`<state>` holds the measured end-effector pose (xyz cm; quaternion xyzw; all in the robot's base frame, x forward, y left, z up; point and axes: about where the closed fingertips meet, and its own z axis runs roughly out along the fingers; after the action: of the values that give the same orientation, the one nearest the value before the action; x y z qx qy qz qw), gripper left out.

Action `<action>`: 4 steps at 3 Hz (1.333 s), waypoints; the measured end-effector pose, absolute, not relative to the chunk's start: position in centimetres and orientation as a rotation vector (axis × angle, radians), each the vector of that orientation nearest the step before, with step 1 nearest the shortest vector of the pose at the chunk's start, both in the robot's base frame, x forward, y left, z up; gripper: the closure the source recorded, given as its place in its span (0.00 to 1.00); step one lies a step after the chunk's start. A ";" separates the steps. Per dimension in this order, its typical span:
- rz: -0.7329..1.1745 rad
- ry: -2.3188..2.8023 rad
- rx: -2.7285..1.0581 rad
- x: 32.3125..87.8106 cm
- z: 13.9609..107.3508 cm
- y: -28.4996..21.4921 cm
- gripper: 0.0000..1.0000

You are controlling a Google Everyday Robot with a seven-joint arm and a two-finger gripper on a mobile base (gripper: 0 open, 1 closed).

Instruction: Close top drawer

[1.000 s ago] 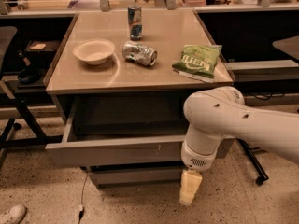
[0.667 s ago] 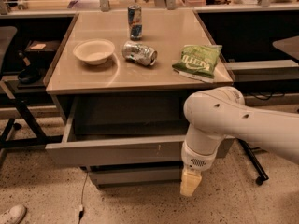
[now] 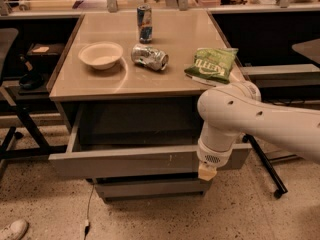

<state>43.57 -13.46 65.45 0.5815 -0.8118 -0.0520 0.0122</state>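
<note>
The top drawer (image 3: 125,161) is a wide grey flat front panel with small white scuffs right of centre. It stands pulled out from under the tan table top (image 3: 175,39), and its dark inside shows. My gripper (image 3: 206,171) hangs from the white arm (image 3: 235,114) at the right part of the drawer front, at its lower edge. It overlaps the panel, but I cannot tell whether it touches it. A narrower grey drawer front (image 3: 150,188) sits below, pushed further in.
On the table are a white bowl (image 3: 100,54), a crushed can (image 3: 149,57), an upright can (image 3: 144,23) and a green chip bag (image 3: 212,64). A dark chair (image 3: 15,84) stands left, a wheeled leg (image 3: 277,191) right. A shoe (image 3: 12,230) and a cable (image 3: 87,219) lie on the floor.
My gripper has moved a little at about the same height and is closing. The drawer is still pulled out about as far.
</note>
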 end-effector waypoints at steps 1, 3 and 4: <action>-0.069 -2.580 1.751 46.6 65.1 -15.1 1.00; 0.032 -2.601 1.687 50.4 64.8 -17.2 1.00; 0.033 -2.601 1.686 50.4 64.8 -17.2 0.82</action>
<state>50.44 -17.21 64.83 0.5439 -0.8388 0.0108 0.0208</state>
